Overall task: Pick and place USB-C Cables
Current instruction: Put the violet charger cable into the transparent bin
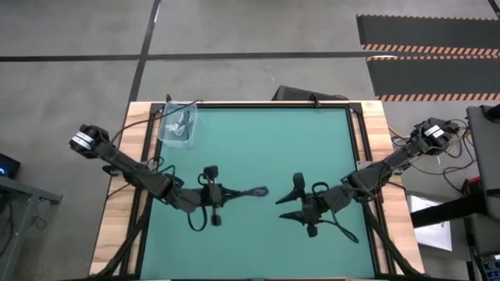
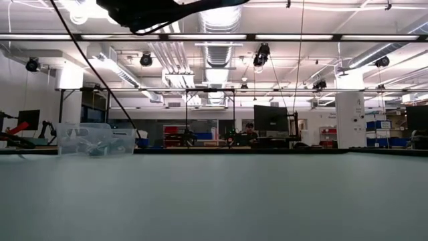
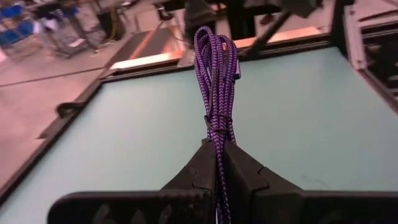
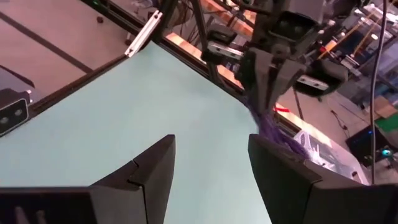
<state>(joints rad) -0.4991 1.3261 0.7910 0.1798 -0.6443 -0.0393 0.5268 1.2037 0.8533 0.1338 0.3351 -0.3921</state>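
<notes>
A dark purple braided USB-C cable bundle (image 3: 214, 74) sticks out past my left gripper (image 3: 219, 155), which is shut on it over the middle of the teal table (image 1: 234, 191). The bundle (image 1: 256, 190) points toward my right gripper (image 1: 291, 200). That gripper is open (image 4: 211, 168) and faces the bundle (image 4: 277, 134) from a short way off, touching nothing. A clear bin (image 1: 178, 123) at the table's far left corner holds other light cables. The low view shows the bin (image 2: 93, 139) and part of a gripper at the top edge. My left gripper pinches the purple bundle between its two fingers at the end just behind its black tie (image 3: 217, 127). The fingers come about level from the table's left and lie along the bundle. The bundle is lifted clear of the table and reaches forward beyond the fingertips.
The teal mat (image 1: 328, 133) lies bare around both grippers. A wooden border and black rails (image 1: 361, 133) frame it. A dark flat object (image 1: 293, 94) sits at the far edge. Beyond the table the low view shows a workshop with a seated person (image 2: 249, 134).
</notes>
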